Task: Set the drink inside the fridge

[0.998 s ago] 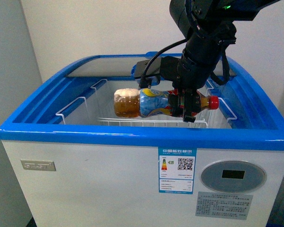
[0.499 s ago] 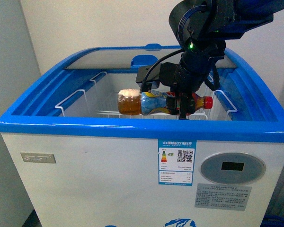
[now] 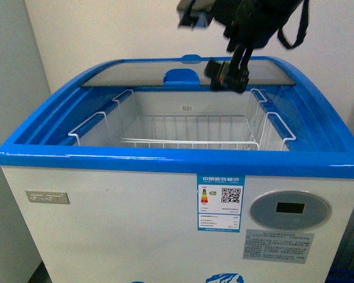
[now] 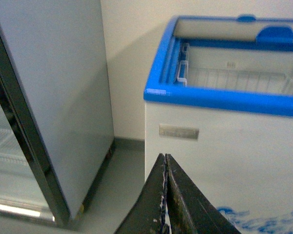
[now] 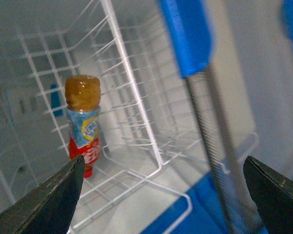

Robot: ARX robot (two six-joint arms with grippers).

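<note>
Inside the chest fridge point(image 3: 165, 162), the drink bottle point(image 5: 83, 124) lies in its wire basket point(image 5: 132, 97). Above it, lift your right gripper point(image 3: 227, 75) clear, jaws apart; left gripper point(image 4: 165, 195) jaws together.

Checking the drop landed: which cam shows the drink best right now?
Right wrist view. The drink lies in the fridge's white wire basket, seen between the open right tool's fingers. The front view shows only the fridge opening, with no bottle visible; the left wrist view shows the fridge from outside, no bottle.
</note>
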